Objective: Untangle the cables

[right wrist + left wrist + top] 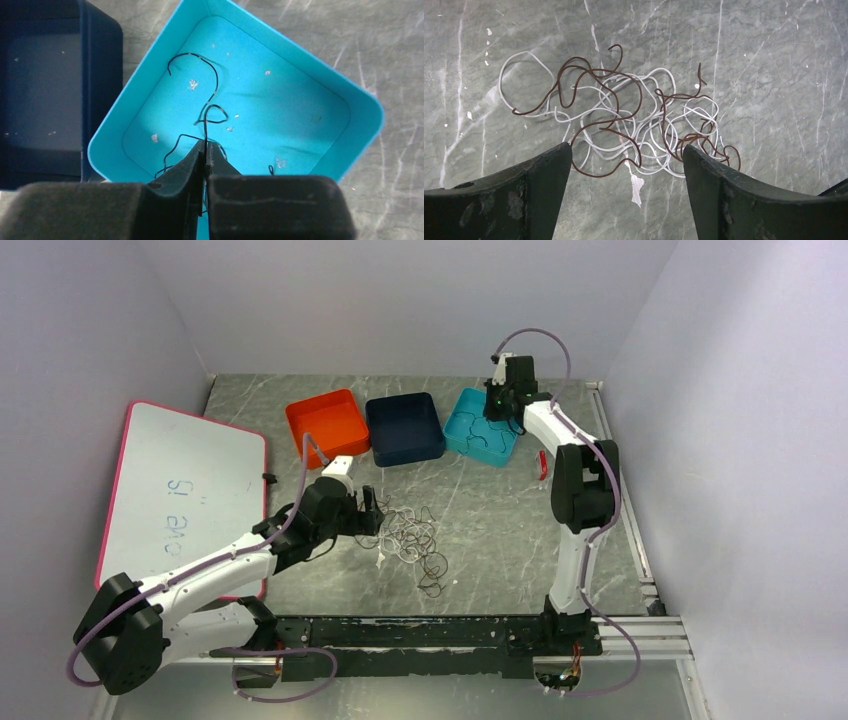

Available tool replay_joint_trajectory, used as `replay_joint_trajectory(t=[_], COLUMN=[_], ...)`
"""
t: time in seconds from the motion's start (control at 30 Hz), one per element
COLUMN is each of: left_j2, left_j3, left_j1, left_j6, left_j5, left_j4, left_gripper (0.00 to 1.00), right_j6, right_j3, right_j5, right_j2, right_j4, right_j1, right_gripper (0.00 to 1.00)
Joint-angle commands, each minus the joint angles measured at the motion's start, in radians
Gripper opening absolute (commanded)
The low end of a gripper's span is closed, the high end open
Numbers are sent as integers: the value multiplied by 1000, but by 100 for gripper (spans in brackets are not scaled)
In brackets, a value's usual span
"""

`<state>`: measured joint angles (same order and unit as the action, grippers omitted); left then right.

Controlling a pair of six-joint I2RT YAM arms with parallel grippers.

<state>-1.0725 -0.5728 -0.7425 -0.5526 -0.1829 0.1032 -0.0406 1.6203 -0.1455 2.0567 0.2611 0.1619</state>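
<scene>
- Cable tangle (410, 540) lies on the grey marbled worktop (500, 540), about mid-width and nearer the near edge than the far one.
- Left wrist view: the brownish-red cable (641, 95) loops over and through the white cable (500, 80). How many separate strands there are cannot be told.
- Left gripper (372, 512) (626, 150) is at the left side of the tangle. Its jaws are spread wide with nothing between them, and the loops show through the gap.
- Right gripper (497, 405) (205, 145) is over the turquoise tray (470, 430) (300, 100) near the far edge, right of centre. Its jaws are pressed together, pinching a thin black cable (217, 82) whose curls reach down into the tray.
- Navy tray (405, 430) (45, 75) sits just left of the turquoise one, and the orange tray (328, 425) is left again, all along the far edge.
- Whiteboard (180, 490), pink-rimmed, is at the left edge. It carries blue handwriting, too faint to read with confidence.
</scene>
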Motion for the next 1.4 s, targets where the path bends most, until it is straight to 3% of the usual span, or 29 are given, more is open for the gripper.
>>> replay_joint_trajectory(t=[0.0, 0.1, 0.4, 0.6, 0.8, 0.87, 1.23, 1.37], left_j2=[-2, -1, -3, -16, -20, -17, -15, -26], left_j3=[-7, -4, 10, 10, 20, 23, 34, 31], left_j1=[6, 6, 6, 6, 5, 5, 6, 6], left_j6=[13, 14, 10, 9, 5, 2, 0, 6], left_j5=[25, 24, 31, 42, 51, 52, 57, 66], left_j4=[-4, 1, -13, -31, -43, -45, -54, -60], left_gripper=[85, 85, 85, 85, 84, 84, 84, 84], right_j6=[-9, -30, -46, -45, -28, -42, -99, -119], right_j3=[52, 48, 81, 149, 159, 153, 85, 33], right_j5=[-7, -5, -10, -59, -325, -340, 215, 285], right_j2=[47, 43, -10, -32, -65, -69, -157, -173], right_j4=[23, 7, 12, 63, 85, 81, 138, 155], right_j1=[-10, -10, -10, -10, -10, -11, -16, -59], right_gripper=[11, 25, 43, 48, 49, 49, 49, 51])
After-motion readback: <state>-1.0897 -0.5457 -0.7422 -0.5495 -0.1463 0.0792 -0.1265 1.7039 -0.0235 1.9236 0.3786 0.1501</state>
